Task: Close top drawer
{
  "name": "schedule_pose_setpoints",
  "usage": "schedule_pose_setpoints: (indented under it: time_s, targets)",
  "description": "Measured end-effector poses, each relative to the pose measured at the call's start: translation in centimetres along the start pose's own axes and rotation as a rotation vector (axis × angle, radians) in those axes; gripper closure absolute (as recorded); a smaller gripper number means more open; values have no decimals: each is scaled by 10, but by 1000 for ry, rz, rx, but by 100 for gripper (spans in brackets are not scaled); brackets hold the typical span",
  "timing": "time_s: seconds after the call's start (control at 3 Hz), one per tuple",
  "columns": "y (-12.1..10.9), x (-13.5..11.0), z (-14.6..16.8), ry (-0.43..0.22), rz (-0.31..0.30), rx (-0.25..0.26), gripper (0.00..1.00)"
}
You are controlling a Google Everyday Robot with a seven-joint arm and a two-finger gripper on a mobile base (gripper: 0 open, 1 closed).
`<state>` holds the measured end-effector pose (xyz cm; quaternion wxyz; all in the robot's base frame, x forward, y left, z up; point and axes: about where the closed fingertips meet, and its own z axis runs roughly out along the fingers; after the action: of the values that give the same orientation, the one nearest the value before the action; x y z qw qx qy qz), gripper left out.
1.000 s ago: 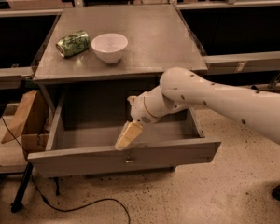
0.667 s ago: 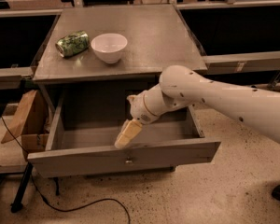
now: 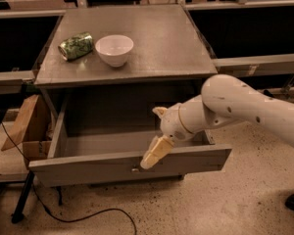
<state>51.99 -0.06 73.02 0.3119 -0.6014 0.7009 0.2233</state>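
Found the gripper (image 3: 148, 161) low at the front of the top drawer (image 3: 83, 169), tan tip over the upper edge of the front panel, near the panel's middle. Could not tell the degree of opening, nor made out anything in its hold. Saw the drawer pulled well out of the cabinet, tray stretching away behind the gripper and to both sides of it. Traced the white arm (image 3: 245, 106) from the gripper upward and off toward the picture's right. Noted the cabinet top (image 3: 161, 38) above and beyond the gripper, with a white bowl (image 3: 114, 49) upright there and a green can (image 3: 76, 45) on its side just beside the bowl, both to the picture's left of the gripper. Spotted a cardboard box (image 3: 27, 126) farther left, about level with the drawer, and a black cable (image 3: 95, 213) on the floor below the gripper.
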Motion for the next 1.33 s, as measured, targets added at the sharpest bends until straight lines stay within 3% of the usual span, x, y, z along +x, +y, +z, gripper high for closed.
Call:
schedule_pose_setpoints:
  time_s: [0.33, 0.67, 1.0, 1.33]
  targets:
    - [21, 24, -28, 9, 29, 23, 0]
    - [45, 52, -47, 17, 65, 17, 9]
    - [72, 69, -60, 7, 89, 5, 27]
    - [94, 76, -69, -23, 104, -6, 58]
